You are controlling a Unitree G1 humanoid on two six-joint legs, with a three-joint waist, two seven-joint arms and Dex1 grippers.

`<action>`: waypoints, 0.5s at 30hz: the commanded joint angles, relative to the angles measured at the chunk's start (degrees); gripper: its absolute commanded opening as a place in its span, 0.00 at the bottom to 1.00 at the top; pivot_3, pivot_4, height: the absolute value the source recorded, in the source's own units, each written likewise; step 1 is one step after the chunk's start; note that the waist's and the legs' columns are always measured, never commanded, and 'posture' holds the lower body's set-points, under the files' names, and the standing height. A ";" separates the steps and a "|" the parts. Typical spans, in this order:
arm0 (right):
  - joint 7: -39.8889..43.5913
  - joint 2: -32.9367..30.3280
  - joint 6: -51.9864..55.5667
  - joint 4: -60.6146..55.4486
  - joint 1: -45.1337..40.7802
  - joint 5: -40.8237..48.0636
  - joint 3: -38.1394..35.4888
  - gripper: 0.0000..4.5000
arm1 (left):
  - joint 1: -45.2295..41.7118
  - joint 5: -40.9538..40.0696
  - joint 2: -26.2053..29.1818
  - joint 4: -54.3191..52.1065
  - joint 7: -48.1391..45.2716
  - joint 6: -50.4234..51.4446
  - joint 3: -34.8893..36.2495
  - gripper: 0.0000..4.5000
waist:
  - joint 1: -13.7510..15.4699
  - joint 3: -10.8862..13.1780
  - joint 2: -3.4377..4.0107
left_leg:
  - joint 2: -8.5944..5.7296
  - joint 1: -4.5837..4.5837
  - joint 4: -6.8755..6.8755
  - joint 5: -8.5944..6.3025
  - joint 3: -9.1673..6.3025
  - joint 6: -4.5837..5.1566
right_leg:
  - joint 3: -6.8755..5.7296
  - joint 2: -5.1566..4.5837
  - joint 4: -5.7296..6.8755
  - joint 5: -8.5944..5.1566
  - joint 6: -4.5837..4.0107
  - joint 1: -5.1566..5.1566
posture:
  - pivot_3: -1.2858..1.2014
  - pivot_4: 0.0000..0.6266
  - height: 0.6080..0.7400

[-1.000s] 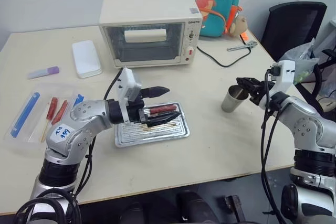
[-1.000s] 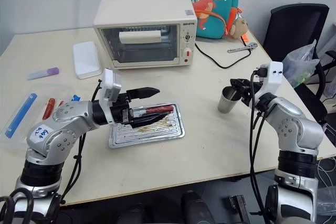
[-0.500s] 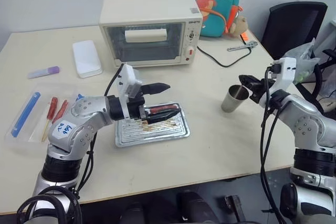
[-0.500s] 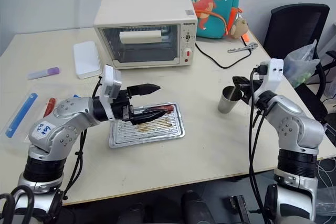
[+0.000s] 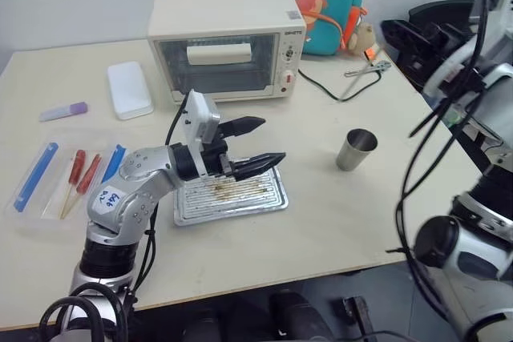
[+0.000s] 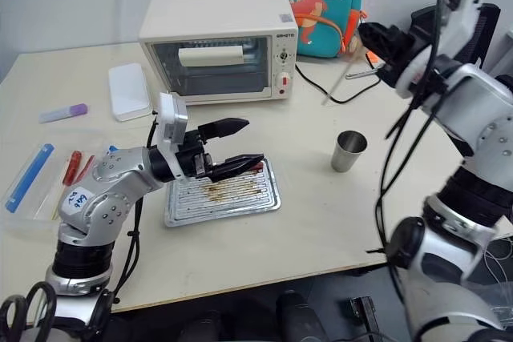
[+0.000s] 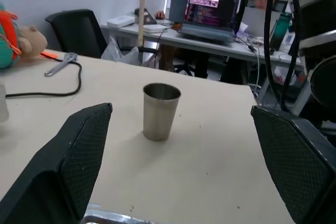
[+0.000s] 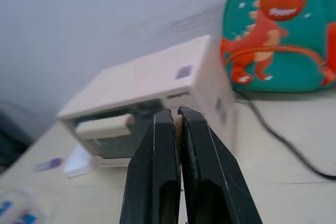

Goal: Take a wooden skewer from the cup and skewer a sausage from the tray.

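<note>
**Skewer lifted above the cup, left gripper wide over the tray**

The tray carries brown stains; the sausage on it is hidden under the left gripper, whose fingers are spread wide. Further, the steel cup stands apart. High above it, the right gripper pinches the wooden skewer, which hangs down.

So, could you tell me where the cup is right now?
In the left eye view the cup stands upright on the table, right of the tray, apart from it.
</note>
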 commanded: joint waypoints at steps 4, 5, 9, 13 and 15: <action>-20.21 7.48 -3.89 -0.41 -0.41 22.04 -0.81 0.00 | -4.61 3.84 -6.23 3.22 4.78 -5.69 -0.61 1.00 | 0.18 0.00 0.00 | -0.04 -0.26 0.05 0.01 -0.01 0.02 | -0.03 -0.07 0.05 0.01 0.02 -0.24 | 0.52 0.24 1.00; -23.80 9.00 -6.35 -0.61 0.06 26.10 -0.08 0.00 | -5.66 5.35 -8.04 5.04 5.94 -7.64 -1.02 1.00 | 0.16 -0.01 0.01 | -0.05 -0.37 0.11 0.02 -0.02 0.04 | -0.05 -0.08 0.06 0.02 0.04 -0.32 | 0.52 0.24 1.00; -31.27 9.19 -12.14 -1.99 2.20 35.46 4.23 0.00 | -7.54 8.15 -11.87 8.74 7.84 -11.49 -1.10 1.00 | -0.05 -0.01 0.02 | -0.02 -0.91 0.56 0.03 -0.08 0.07 | -0.09 -0.08 0.27 0.05 0.09 -0.70 | 0.52 0.24 1.00; -36.25 8.94 -18.77 -4.14 4.36 43.28 8.44 0.00 | -7.98 8.95 -13.84 11.25 8.73 -14.01 0.02 0.84 | -0.14 -0.01 0.02 | 0.00 -0.92 0.51 0.03 -0.10 0.08 | -0.09 -0.06 0.22 0.05 0.08 -0.71 | 0.52 0.24 1.00; -37.03 7.72 -20.86 -5.33 5.60 45.35 10.43 0.00 | -8.15 9.01 -14.11 11.46 8.57 -14.34 0.08 0.73 | -0.12 -0.01 0.02 | 0.01 -0.92 0.50 0.03 -0.10 0.08 | -0.08 -0.04 0.21 0.05 0.09 -0.71 | 0.52 0.24 1.00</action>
